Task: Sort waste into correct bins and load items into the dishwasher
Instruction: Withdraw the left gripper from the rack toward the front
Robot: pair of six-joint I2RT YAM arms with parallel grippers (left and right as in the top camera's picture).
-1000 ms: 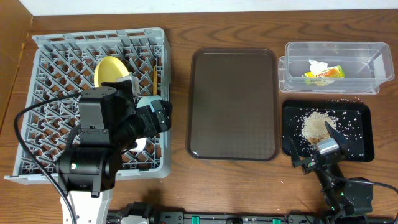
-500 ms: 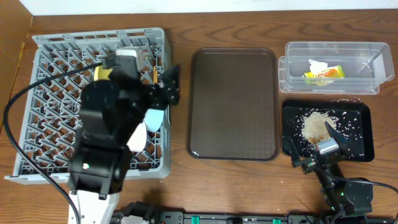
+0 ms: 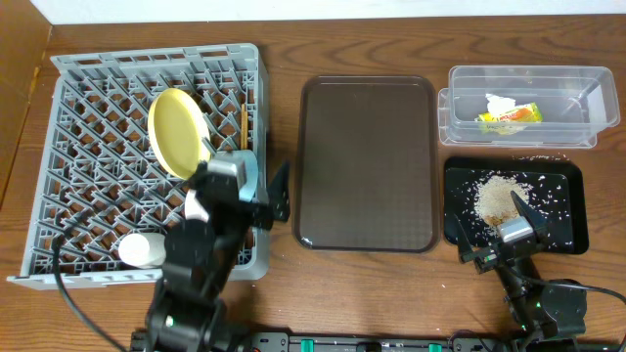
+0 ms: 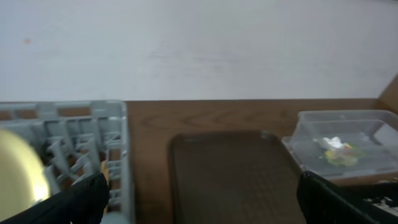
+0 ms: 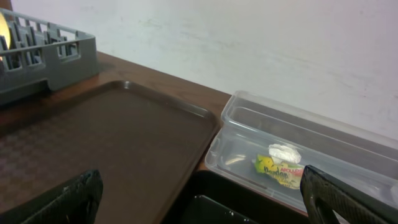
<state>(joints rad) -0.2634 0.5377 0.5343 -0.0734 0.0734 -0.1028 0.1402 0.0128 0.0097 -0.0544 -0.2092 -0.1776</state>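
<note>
Retracting from the dish rack, left tool now open and empty, yellow plate left standing in the slots to its left, tray directly ahead holding nothing, so loading looks finished; right tool idle, jaws apart.

Overhead looks down; 2 wrist views (low) share tray.

Open room lies over the brown tray, between the dish rack and the clear bin.
</note>
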